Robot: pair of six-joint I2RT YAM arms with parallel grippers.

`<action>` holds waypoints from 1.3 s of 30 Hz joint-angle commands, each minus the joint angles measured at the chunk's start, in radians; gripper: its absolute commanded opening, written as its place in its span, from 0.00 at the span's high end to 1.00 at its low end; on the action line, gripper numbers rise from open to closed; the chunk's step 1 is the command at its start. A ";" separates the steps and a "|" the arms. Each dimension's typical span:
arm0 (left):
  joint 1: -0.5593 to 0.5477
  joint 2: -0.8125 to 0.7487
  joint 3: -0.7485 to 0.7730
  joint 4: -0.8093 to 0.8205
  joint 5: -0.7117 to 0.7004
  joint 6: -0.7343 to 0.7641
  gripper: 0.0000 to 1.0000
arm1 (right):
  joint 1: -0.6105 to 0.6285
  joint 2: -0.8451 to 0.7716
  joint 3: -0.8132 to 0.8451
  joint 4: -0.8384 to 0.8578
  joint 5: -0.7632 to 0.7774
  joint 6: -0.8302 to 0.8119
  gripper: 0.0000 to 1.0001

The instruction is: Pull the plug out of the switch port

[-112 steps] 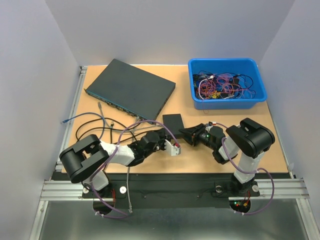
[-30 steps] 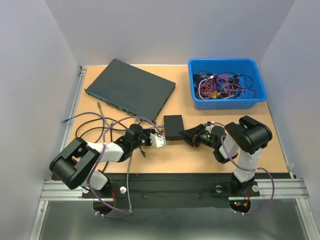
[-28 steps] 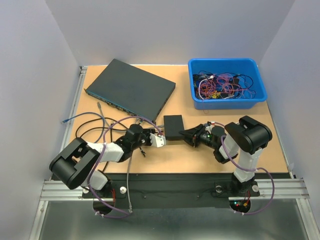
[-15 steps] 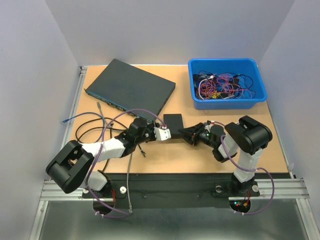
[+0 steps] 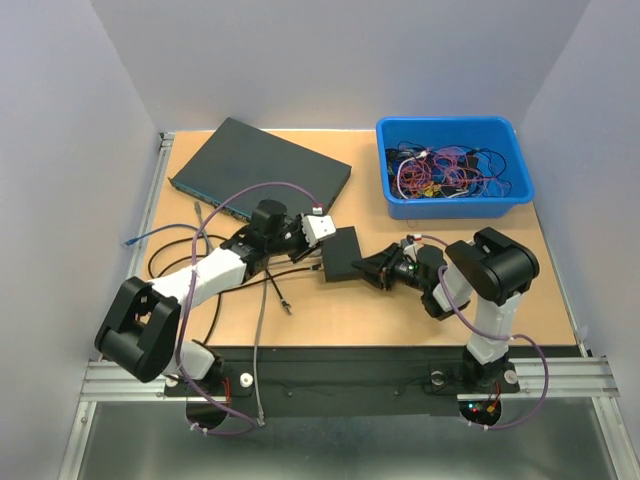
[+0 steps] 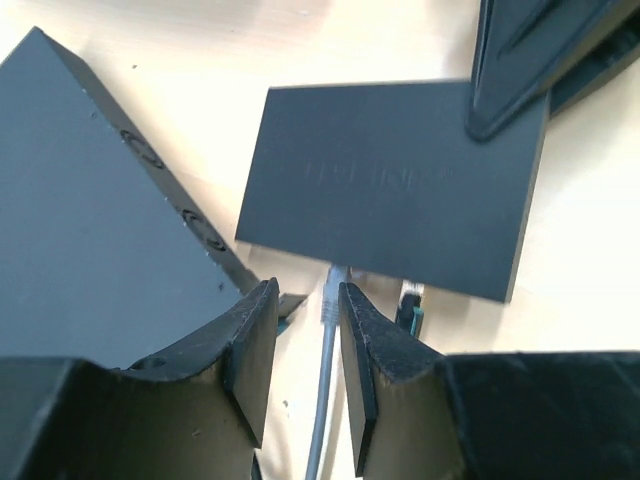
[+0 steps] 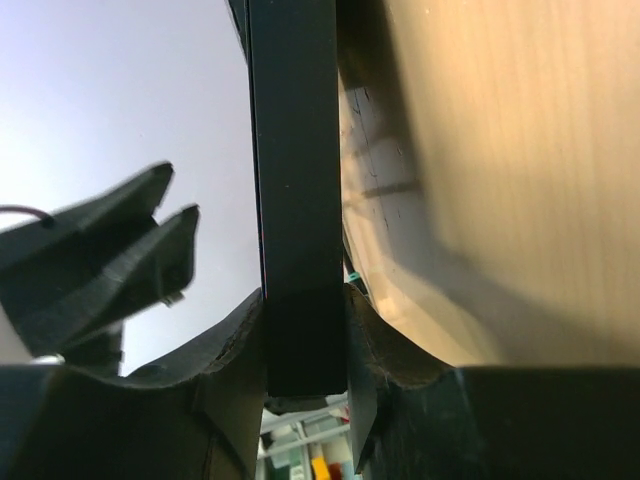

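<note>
Straddling the grey cable (image 6: 325, 390) behind its plug (image 6: 336, 276), grip unclear, my left tool (image 6: 305, 300) faces the broad side of the small switch (image 6: 390, 180) my right tool (image 7: 304, 310) clamps.

Small switch (image 5: 342, 253) central, rack unit (image 5: 262, 178) behind left, bin (image 5: 455, 208) behind right

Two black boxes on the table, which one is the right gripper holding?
The small box mid-table, clamped edge-on in the right gripper; the large flat unit at the back left lies apart from it.
</note>
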 commanded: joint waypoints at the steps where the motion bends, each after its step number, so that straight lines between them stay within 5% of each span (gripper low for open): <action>1: -0.001 0.049 0.083 0.009 0.015 -0.089 0.59 | -0.004 0.003 0.008 0.103 -0.056 -0.079 1.00; 18: 0.016 0.109 0.107 0.129 0.022 -0.164 0.50 | -0.030 -0.161 0.007 0.063 -0.076 -0.387 0.99; 19: 0.019 0.109 0.110 0.131 0.034 -0.168 0.26 | -0.033 -0.179 0.005 0.063 -0.082 -0.401 0.99; 23: 0.026 0.111 0.158 0.099 0.079 -0.165 0.25 | -0.053 -0.210 -0.001 0.059 -0.119 -0.467 0.99; 24: 0.026 0.111 0.164 0.091 0.084 -0.163 0.20 | -0.055 -0.217 -0.001 0.057 -0.124 -0.480 1.00; 25: 0.032 0.112 0.169 0.091 0.093 -0.161 0.01 | -0.055 -0.225 -0.001 0.054 -0.130 -0.489 0.99; 35: 0.083 0.140 0.325 -0.122 0.303 -0.082 0.01 | -0.069 -0.325 0.045 0.005 -0.236 -0.659 1.00; 39: 0.083 0.184 0.402 -0.233 0.335 -0.027 0.01 | -0.069 -0.400 0.094 -0.152 -0.242 -0.792 0.99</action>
